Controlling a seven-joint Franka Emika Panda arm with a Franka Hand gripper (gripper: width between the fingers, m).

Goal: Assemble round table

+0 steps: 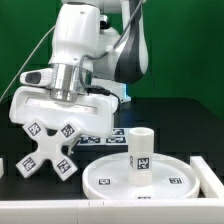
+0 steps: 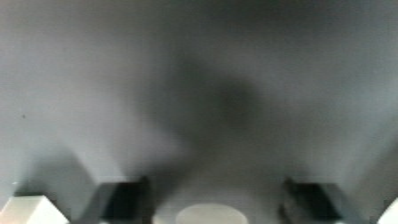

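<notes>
— The tool [image 2: 222,196] is hanging over the cross-shaped foot [image 1: 50,152], just beside the disc [image 1: 140,182], toward the exterior view's left. Is it gripping the foot?
— Yes. Its fingers [image 2: 125,197] are standing apart in the wrist view, and a white round end is showing between them.
— And the leg [image 1: 140,148]?
— It is standing upright at the middle of the disc, so I am judging that step as done, though its tightness is not showing.
— What is remaining?
— The foot is tilting beside the disc, not yet sitting on the leg. Joining them is remaining, I think.
</notes>
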